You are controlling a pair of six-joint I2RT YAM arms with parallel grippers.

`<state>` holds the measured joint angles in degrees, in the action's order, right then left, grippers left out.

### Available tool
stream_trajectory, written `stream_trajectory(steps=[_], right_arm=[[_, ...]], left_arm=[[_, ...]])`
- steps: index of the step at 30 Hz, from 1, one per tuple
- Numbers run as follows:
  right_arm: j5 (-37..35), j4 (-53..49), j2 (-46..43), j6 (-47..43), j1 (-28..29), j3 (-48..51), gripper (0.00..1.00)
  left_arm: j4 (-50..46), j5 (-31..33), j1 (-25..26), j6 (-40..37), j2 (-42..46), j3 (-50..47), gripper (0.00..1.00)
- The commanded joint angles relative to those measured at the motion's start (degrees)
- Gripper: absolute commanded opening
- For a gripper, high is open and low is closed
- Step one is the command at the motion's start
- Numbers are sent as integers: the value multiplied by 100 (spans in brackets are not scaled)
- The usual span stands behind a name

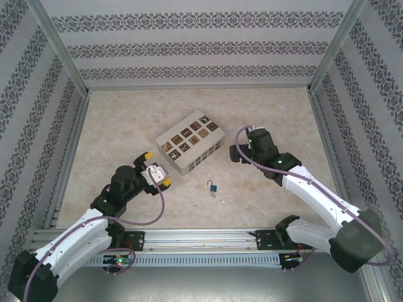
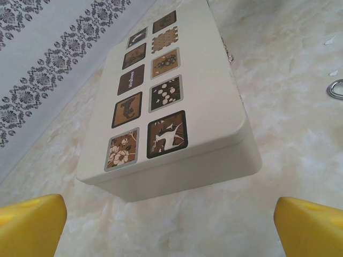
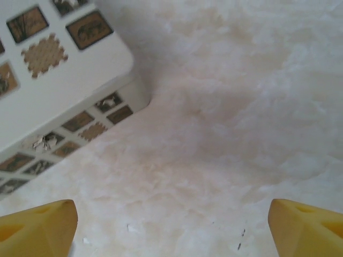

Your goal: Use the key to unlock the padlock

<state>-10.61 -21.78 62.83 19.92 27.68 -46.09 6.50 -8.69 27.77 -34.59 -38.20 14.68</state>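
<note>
Nearest us, the padlock [image 1: 214, 187] lies on the table [image 1: 283, 113], the key [image 1: 221, 195] a speck just beside it. Farther off, our left gripper [image 1: 157, 168] and right gripper [image 3: 171, 227] gape wide, empty, flanking the cream box [image 1: 190, 142]. We risk our fingers skidding off the flat key and knocking the padlock.

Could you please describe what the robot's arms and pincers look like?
The left arm and right arm have white shells, black joints and looping purple cables. The left pincer and right pincer have yellow fingertips.
</note>
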Motion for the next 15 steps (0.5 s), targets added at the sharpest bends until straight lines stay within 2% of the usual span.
stream_trajectory(steps=[1,6,15], right_arm=[[48,718,-259,-301,-254,144,98],[153,1257,-551,-417,-563,441,98],[174,1620,-814,-636,-889,847,98]], left_arm=[[-49,78,62,-153,58,-35,99],[-69,108,62,-199,49,-33,99],[127,348,67,-126,22,-92,99]])
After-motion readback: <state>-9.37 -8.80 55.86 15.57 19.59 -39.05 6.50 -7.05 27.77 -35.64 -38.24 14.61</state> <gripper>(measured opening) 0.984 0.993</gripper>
